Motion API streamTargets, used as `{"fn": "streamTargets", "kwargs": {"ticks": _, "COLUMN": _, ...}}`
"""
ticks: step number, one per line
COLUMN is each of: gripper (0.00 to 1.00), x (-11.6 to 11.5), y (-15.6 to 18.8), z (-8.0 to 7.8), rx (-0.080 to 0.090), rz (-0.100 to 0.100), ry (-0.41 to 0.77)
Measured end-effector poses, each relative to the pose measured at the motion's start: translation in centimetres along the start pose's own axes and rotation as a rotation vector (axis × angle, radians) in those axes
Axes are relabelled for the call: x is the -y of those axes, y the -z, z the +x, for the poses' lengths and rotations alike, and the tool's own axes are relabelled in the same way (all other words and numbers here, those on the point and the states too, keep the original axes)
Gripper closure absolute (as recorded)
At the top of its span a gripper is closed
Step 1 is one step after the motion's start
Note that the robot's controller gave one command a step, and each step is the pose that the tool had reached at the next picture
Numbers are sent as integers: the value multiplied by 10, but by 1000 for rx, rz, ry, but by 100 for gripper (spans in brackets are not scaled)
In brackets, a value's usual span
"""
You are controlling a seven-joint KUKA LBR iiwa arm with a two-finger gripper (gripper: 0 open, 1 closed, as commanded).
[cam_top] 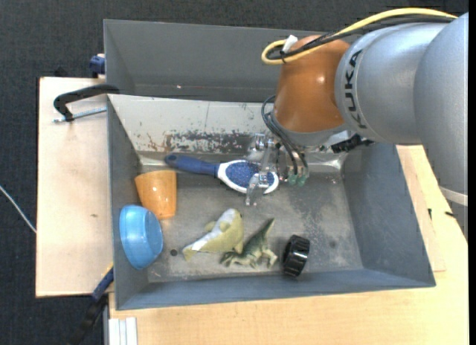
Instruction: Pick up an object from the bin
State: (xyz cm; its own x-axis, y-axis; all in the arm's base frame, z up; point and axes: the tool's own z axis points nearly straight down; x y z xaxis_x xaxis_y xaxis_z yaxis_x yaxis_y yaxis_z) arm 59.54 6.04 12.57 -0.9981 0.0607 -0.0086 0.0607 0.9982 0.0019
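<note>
Blue-handled brush (201, 166) lies on the grey bin (335, 221) floor, its blue-and-white head directly under the gripper (269, 178) and its handle pointing away from the arm. Whether the gripper is spread or closed cannot be told. In front of the gripper lie a green toy dinosaur (253, 250) and a black wheel (295, 256).

Brush (197, 165) lies along the back of the bin (387, 210), its head right at the hand (259, 184). Cup (157, 193) to its left, bowl (140, 236) in front of that. Along the front wall there's a toy dinosaur (253, 250), with a wheel (295, 256) just to its right.
</note>
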Motion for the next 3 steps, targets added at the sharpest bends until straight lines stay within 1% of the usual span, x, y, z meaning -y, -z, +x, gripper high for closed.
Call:
{"fn": "streamTargets", "kwargs": {"ticks": 1, "gripper": 100, "x": -1, "y": 8, "z": -1, "rx": -4, "rz": 1, "ry": 1}}
{"fn": "streamTargets", "kwargs": {"ticks": 2, "gripper": 100, "x": -1, "y": 63, "z": -3, "rx": 1, "rz": 0, "ry": 1}}
{"fn": "streamTargets", "kwargs": {"ticks": 3, "gripper": 100, "x": -2, "y": 66, "z": -4, "rx": -4, "rz": 1, "ry": 2}}
